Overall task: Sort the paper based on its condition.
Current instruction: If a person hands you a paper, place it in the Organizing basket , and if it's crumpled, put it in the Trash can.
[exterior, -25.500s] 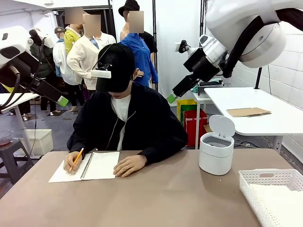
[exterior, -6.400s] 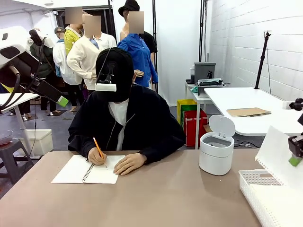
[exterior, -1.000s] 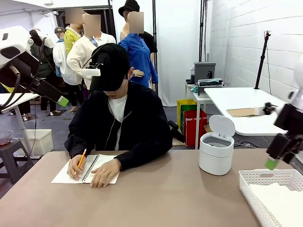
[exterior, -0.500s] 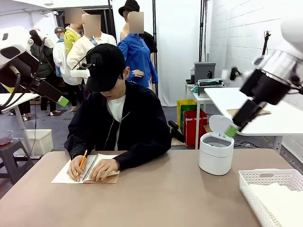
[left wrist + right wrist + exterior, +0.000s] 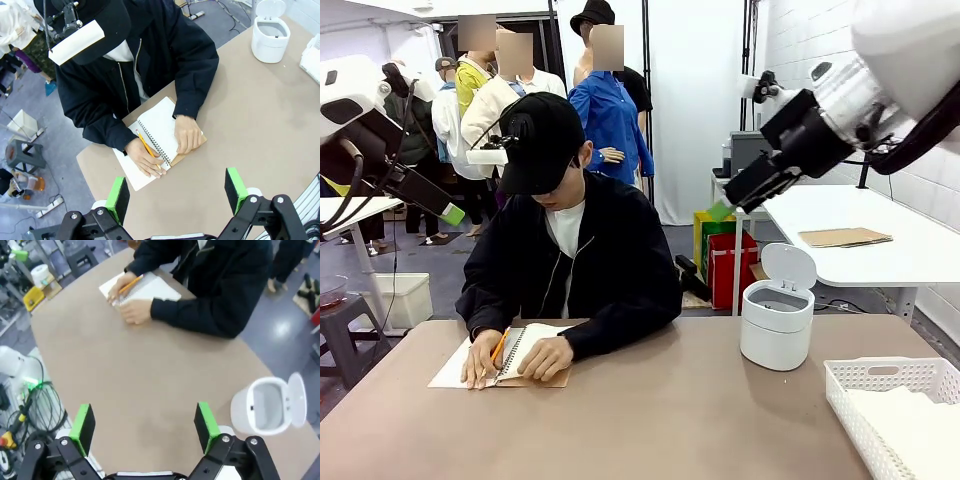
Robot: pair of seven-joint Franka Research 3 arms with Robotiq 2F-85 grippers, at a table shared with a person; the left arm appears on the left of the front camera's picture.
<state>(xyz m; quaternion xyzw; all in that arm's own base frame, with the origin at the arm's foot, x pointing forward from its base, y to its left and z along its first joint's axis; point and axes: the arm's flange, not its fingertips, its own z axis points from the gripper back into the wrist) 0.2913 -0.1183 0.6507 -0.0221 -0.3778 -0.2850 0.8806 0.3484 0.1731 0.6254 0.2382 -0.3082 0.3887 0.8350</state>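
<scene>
Sorting looks part-way through, as far as you can judge. Plain white sheets of paper (image 5: 910, 428) lie flat in the white perforated plastic basket (image 5: 850, 400), which sits right of the round white bin (image 5: 776, 325) with its flip lid up, on the brown desk (image 5: 660, 420). In the right wrist view the bin's inside looks bare. Well to the left of the bin, the person writes with an orange pencil (image 5: 146, 146) in a spiral-bound notebook (image 5: 159, 122); the next sheet most likely has to come from there. Your right pincer (image 5: 144, 416) hangs high above the bin and a little left of it, fingers apart, holding nothing. Your left pincer (image 5: 176, 189) hovers far left of the bin, high up and out past the notebook, likewise spread and empty. Neither arm has a sheet to place yet.
</scene>
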